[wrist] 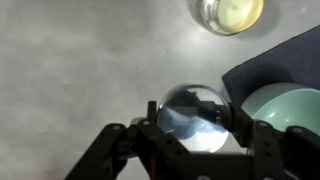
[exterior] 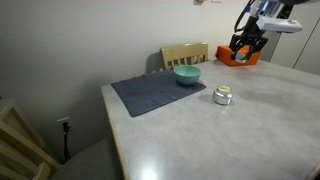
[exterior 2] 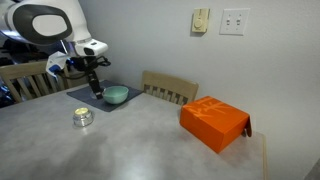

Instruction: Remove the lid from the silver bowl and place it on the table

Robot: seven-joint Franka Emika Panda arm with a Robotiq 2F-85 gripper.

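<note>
In the wrist view my gripper (wrist: 197, 122) is shut on the lid (wrist: 193, 108), a round shiny silver cap held between both fingers above the pale table (wrist: 70, 60). The silver bowl (wrist: 229, 12) stands uncovered at the top edge, with something pale yellow inside. In both exterior views the small silver bowl (exterior: 222, 95) (exterior 2: 82, 118) sits on the table (exterior: 250, 130) (exterior 2: 150, 140). The gripper (exterior: 245, 45) (exterior 2: 96, 86) hangs in the air apart from it, near the teal bowl. The lid shows as a small pale disc in the first exterior view.
A teal bowl (exterior: 187, 75) (exterior 2: 117, 95) (wrist: 290, 110) sits on a dark grey-blue placemat (exterior: 150, 93) (wrist: 285, 55). An orange box (exterior 2: 213, 123) (exterior: 240, 58) lies on the table. A wooden chair (exterior: 185, 53) (exterior 2: 170, 90) stands behind it.
</note>
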